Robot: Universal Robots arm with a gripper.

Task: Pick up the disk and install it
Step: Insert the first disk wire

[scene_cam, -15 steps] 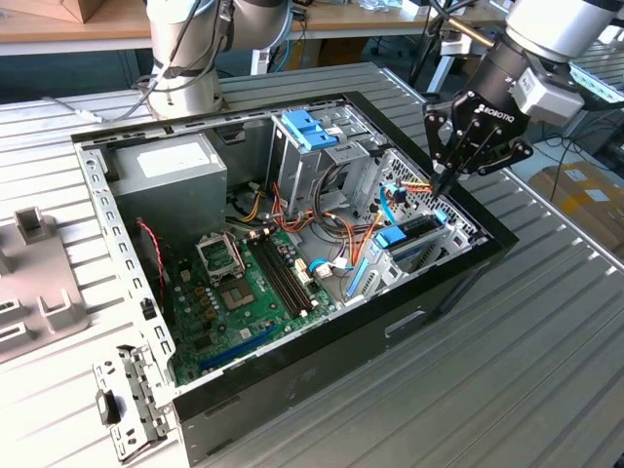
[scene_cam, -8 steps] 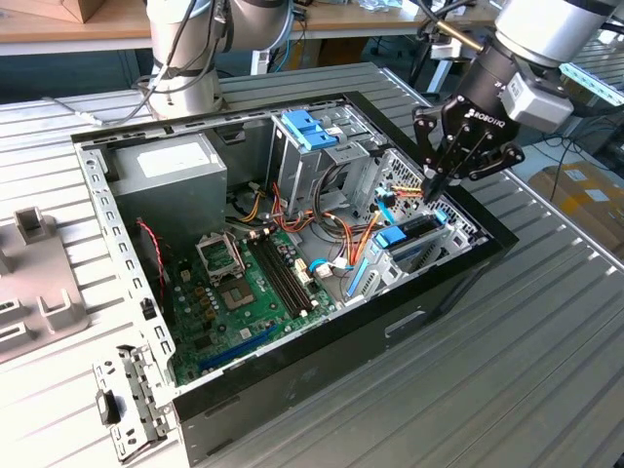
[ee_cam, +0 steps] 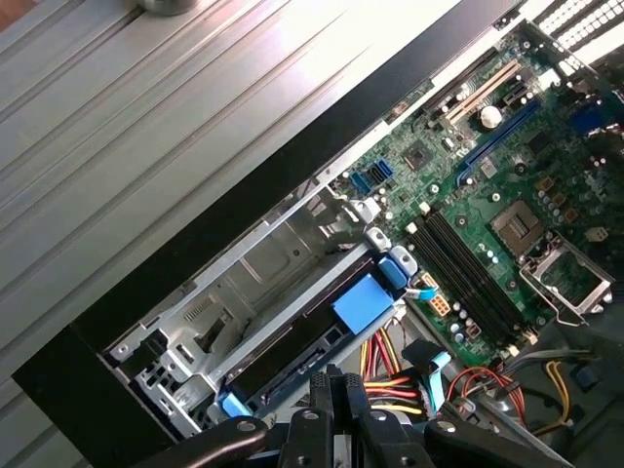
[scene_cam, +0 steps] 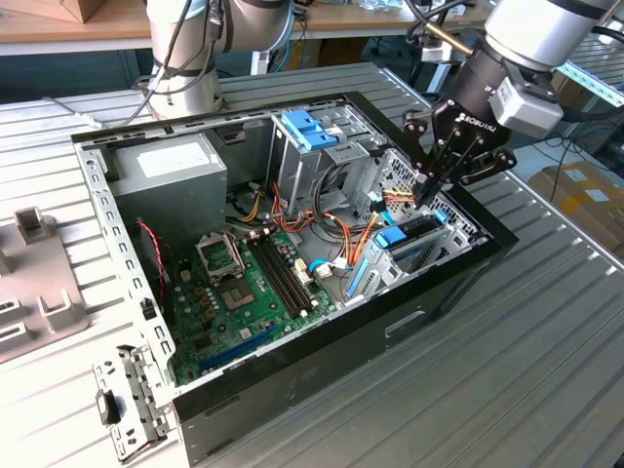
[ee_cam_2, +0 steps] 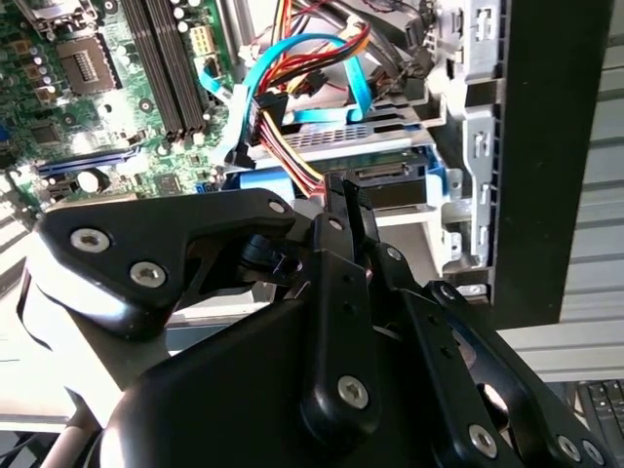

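Disk (scene_cam: 414,232), ext. view: sits low in the drive cage at the front corner of the open computer case (scene_cam: 458,283), toward the exterior view's right. Dark body, bright blue carrier, blue tab on top. Gripper (scene_cam: 425,200) hangs directly above it, tips down among the orange and yellow cables (scene_cam: 363,234). Jaws look drawn together, most likely something thin between them; whether the tips touch the disk I can't tell from here. Green motherboard (scene_cam: 244,302) lies flat on the case floor, grey power supply box (scene_cam: 171,171) at the far corner, paler blue bracket (scene_cam: 307,129) on the upper bay. Case rests on a ribbed metal table (scene_cam: 507,390). A second arm base (scene_cam: 185,58) stands behind the case.

2nd wrist view: gripper (ee_cam_2: 343,190) fingers pressed side by side, most likely closed on something thin, pointing at the disk (ee_cam_2: 375,180). Tips just at its connector edge, approx. touching. Blue ribbon cable (ee_cam_2: 322,49) and the orange/yellow bundle run just beside the tips. Motherboard (ee_cam_2: 88,88) further off.

1st wrist view: disk (ee_cam: 302,351) lies in the metal cage (ee_cam: 263,263) along the black case wall (ee_cam: 244,195), blue tab (ee_cam: 366,302) near its motherboard end. Gripper (ee_cam: 338,385) close over the disk's edge, jaws nearly shut. Motherboard (ee_cam: 487,214) w/ memory slots beside the cage.
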